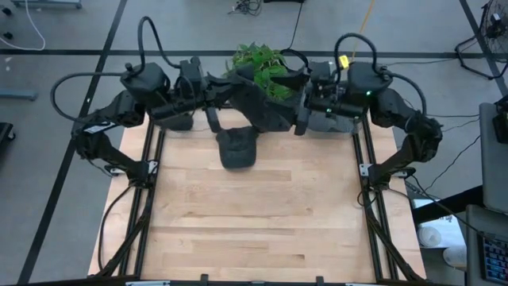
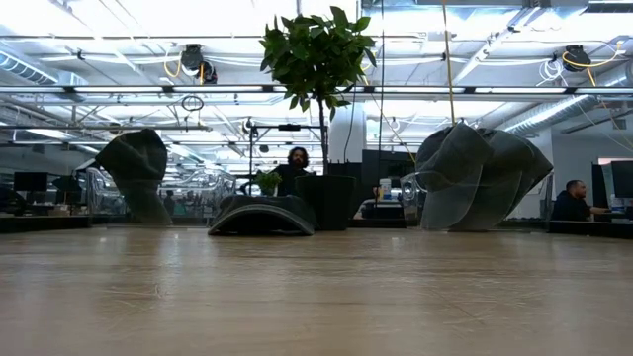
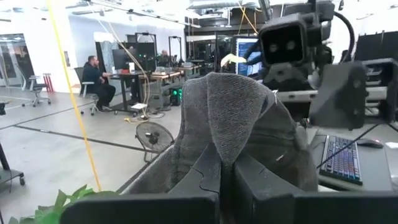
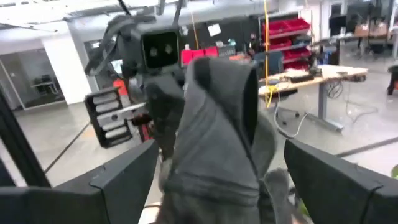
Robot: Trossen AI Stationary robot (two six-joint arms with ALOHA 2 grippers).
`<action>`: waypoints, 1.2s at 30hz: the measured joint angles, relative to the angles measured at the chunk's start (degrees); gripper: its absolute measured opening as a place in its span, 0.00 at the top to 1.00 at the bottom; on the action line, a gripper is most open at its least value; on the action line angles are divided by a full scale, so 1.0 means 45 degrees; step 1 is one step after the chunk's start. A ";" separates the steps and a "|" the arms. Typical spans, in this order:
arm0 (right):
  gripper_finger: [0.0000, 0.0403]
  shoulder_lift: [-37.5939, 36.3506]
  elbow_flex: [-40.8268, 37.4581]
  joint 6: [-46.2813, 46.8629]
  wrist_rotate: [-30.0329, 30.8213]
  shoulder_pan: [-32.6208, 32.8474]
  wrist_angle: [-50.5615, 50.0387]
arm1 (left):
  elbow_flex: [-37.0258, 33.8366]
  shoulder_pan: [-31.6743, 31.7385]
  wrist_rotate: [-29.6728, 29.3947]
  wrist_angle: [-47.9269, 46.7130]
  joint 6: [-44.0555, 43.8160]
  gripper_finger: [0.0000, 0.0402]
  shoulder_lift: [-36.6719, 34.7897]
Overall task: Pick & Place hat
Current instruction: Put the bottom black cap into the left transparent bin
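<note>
One grey hat (image 3: 239, 118), folded.

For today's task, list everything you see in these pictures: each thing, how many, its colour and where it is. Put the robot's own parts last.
caps: several, dark grey, on the table near its far edge, one between the arms, others at the left and right
hat: one, grey, held up above the far edge
plant: one, green, in a dark pot just behind the table
table: one, light wood, black rails along both sides
people: two, seated in the room beyond
left tool: one, dark, shut on the hat
right tool: one, dark, open, its fingers either side of the hat
</note>
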 joint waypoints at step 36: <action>0.97 -0.0196 -0.0437 0.0975 -0.1058 -0.0250 -0.0110 | 0.0012 -0.0010 0.0588 -0.0382 0.0173 0.85 -0.0121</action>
